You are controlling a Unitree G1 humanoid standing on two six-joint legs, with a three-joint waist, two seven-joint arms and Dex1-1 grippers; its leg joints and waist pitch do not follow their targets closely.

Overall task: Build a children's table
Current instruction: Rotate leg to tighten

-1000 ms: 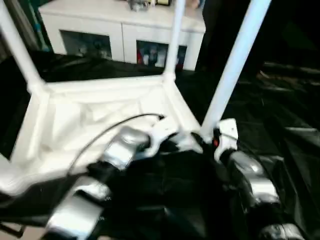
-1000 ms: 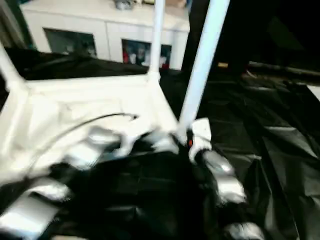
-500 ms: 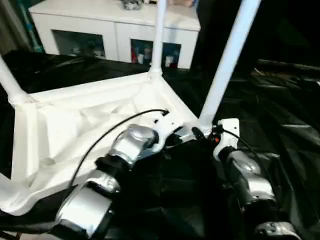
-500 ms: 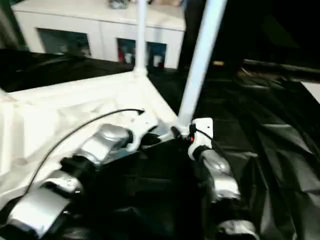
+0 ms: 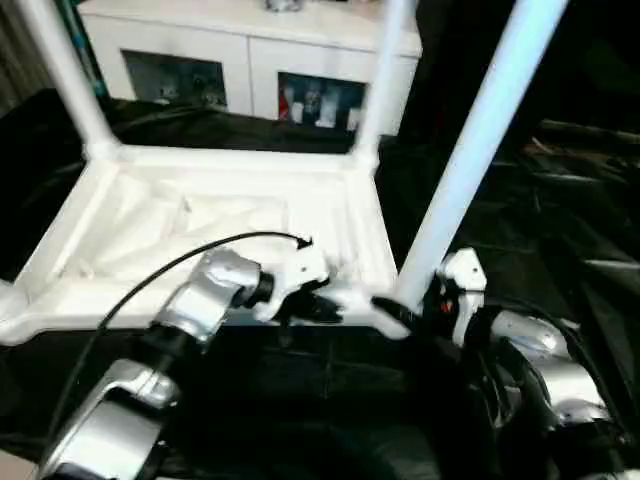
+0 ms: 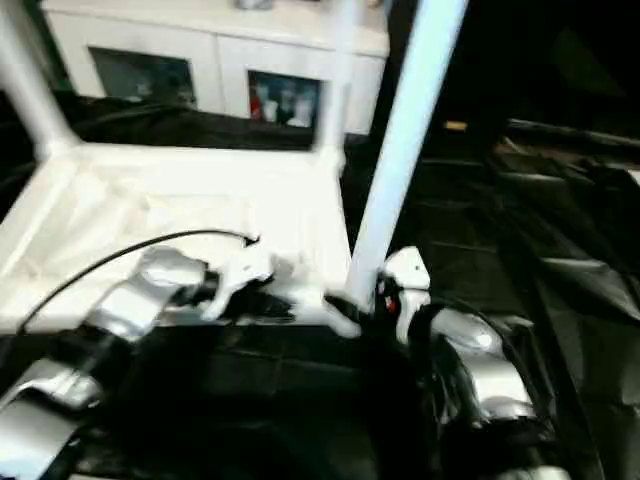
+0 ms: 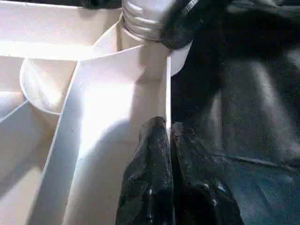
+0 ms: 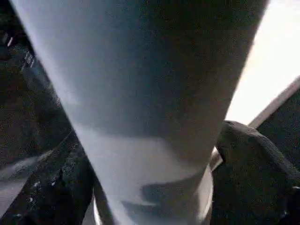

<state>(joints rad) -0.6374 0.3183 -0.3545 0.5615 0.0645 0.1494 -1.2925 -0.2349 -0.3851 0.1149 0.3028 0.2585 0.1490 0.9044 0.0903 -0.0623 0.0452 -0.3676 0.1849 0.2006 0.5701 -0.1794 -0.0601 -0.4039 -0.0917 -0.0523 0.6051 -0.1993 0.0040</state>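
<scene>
The children's table [image 5: 220,215] is laid upside down on the work table [image 5: 560,240], legs raised. The cabinet [image 5: 250,60] is placed behind it. At the near right corner, the near right leg [image 5: 480,150] is flanked by the left claw [image 5: 325,305] and right claw [image 5: 400,315].

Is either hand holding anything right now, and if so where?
The left hand is pinched shut on the table's thin side wall near the corner socket. The right hand's fingers straddle the base of the near leg, spread wide, not gripping it.
</scene>
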